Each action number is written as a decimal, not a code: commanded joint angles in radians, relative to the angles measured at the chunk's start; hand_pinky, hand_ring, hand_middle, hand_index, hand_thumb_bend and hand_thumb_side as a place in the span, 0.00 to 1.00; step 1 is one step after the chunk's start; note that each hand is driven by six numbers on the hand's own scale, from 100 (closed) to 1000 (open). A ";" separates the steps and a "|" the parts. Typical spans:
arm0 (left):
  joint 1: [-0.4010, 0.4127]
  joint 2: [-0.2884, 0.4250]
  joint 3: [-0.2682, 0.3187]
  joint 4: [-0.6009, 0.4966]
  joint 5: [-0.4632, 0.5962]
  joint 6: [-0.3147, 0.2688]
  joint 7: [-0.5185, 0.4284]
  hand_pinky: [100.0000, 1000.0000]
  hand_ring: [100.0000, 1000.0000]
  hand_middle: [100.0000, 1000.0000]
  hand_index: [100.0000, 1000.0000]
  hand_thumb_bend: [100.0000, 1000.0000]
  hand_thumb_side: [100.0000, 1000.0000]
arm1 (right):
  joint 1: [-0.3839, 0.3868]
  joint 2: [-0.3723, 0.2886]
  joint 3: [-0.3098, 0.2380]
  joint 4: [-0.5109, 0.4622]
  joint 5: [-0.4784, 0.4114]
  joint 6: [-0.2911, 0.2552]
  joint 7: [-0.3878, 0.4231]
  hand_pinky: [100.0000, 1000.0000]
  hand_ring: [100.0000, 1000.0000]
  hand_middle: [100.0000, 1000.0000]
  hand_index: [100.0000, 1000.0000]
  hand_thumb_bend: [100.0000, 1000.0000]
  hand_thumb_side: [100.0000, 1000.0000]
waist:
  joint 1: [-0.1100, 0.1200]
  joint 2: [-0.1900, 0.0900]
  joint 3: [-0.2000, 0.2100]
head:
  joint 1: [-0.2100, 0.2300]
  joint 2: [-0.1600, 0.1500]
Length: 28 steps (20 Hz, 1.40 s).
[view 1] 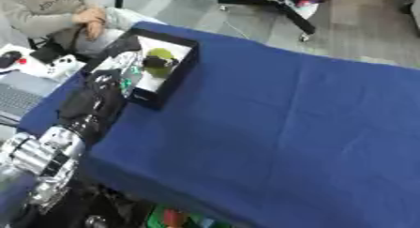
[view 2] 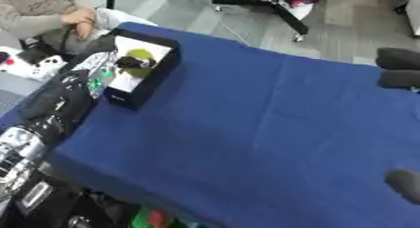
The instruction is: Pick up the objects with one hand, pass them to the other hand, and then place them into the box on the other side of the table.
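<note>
A black box [view 1: 176, 74] with a white inside stands at the table's far left edge. In it lies a yellow-green object [view 1: 165, 56]. My left hand [view 1: 123, 74] hangs over the box's near-left part, with a dark finger over the object; blur hides whether it touches it. Only dark fingertips [view 2: 400, 58] and a thumb tip of my right hand [view 2: 405, 184] poke in at the right edge of the right eye view, spread wide apart with nothing between them.
A blue cloth [view 1: 279, 128] covers the table. A seated person is just beyond the box at the far left. A laptop [view 1: 16, 98] and a white device [view 1: 62, 65] lie on a side surface to the left. Colourful items [view 1: 168, 218] sit below the near edge.
</note>
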 commanded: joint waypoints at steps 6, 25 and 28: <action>0.048 0.044 -0.011 -0.511 0.288 -0.107 0.126 0.97 0.99 0.79 0.94 0.87 0.66 | 0.007 -0.001 -0.016 -0.018 0.019 0.010 -0.010 0.87 1.00 1.00 0.90 0.36 0.49 | -0.011 -0.002 -0.019 | -0.046 -0.002; 0.336 -0.233 -0.148 -1.236 1.010 -0.565 0.106 0.94 0.91 0.68 0.87 0.71 0.67 | -0.016 -0.175 -0.128 0.485 0.105 0.117 -0.197 0.89 1.00 1.00 0.89 0.34 0.45 | -0.031 0.024 -0.021 | -0.359 -0.002; 0.366 -0.285 -0.164 -1.236 1.030 -0.587 0.079 0.94 0.90 0.68 0.87 0.71 0.67 | -0.080 -0.164 -0.131 0.684 0.137 0.089 -0.182 0.89 1.00 1.00 0.89 0.34 0.44 | -0.022 0.023 -0.008 | -0.373 -0.002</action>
